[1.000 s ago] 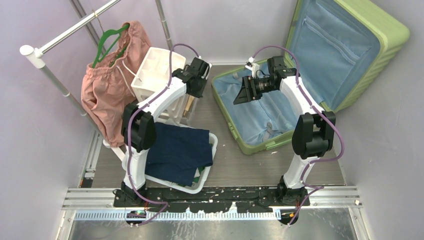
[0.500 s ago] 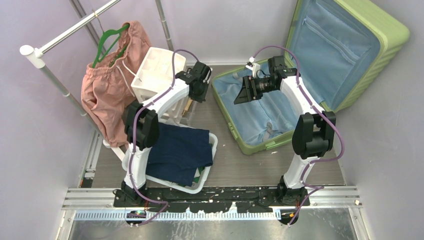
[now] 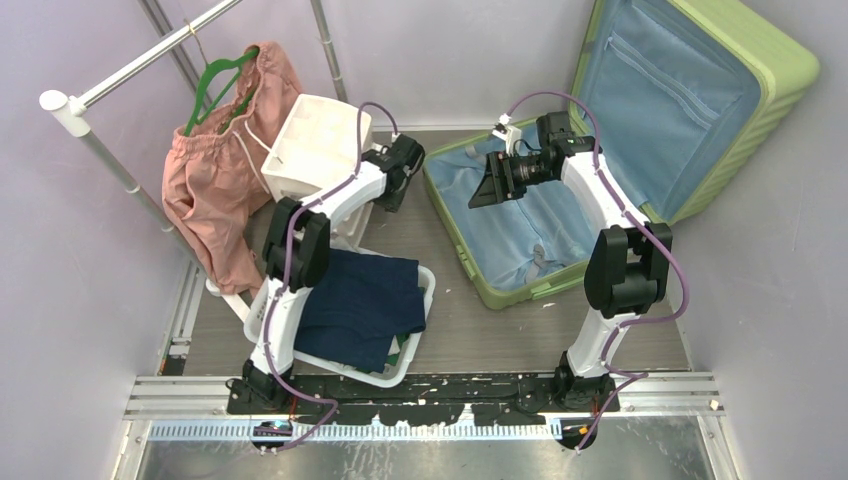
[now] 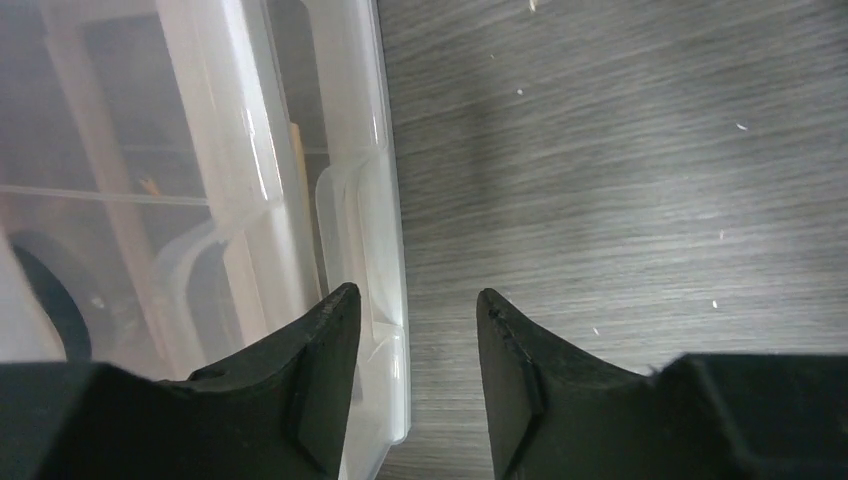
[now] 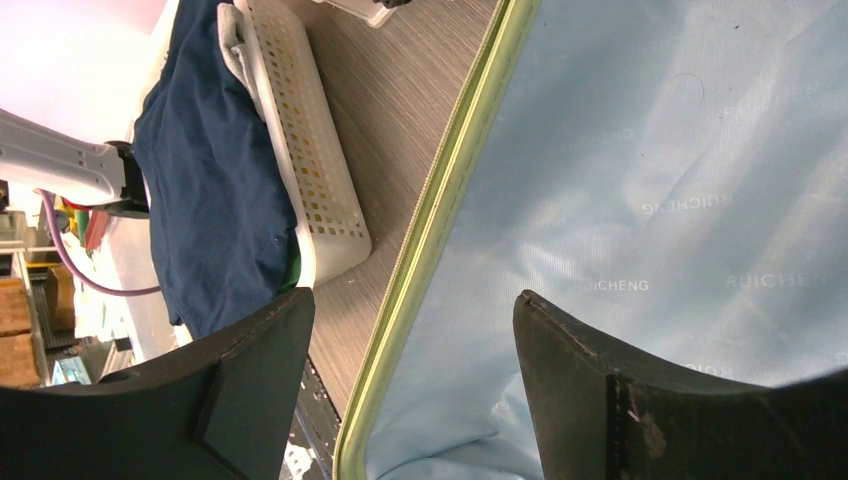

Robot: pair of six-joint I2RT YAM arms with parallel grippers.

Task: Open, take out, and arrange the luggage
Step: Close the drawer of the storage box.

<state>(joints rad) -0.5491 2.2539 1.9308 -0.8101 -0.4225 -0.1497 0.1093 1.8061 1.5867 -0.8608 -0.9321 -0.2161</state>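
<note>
The light-green luggage [image 3: 700,60] lies open at the back right, its lid leaning on the wall and its blue lining [image 3: 520,230] bare. My right gripper [image 3: 478,190] hovers open over the case's left rim [image 5: 440,200], nothing between its fingers [image 5: 600,390]. My left gripper [image 4: 415,310] points down at the floor beside the white drawer unit [image 4: 250,150]. Its jaws stand apart and hold nothing, and the unit's clear corner lies just below them. In the top view the left wrist [image 3: 398,165] sits between the drawer unit [image 3: 310,150] and the case.
A white perforated basket [image 3: 415,330] holding a navy garment [image 3: 355,300] sits near the left arm's base. Pink shorts [image 3: 220,170] hang on a green hanger from the clothes rail [image 3: 130,75] at the left. Purple walls close in all around.
The left arm has lowered its gripper, and its jaws now stand apart. The right arm has not moved.
</note>
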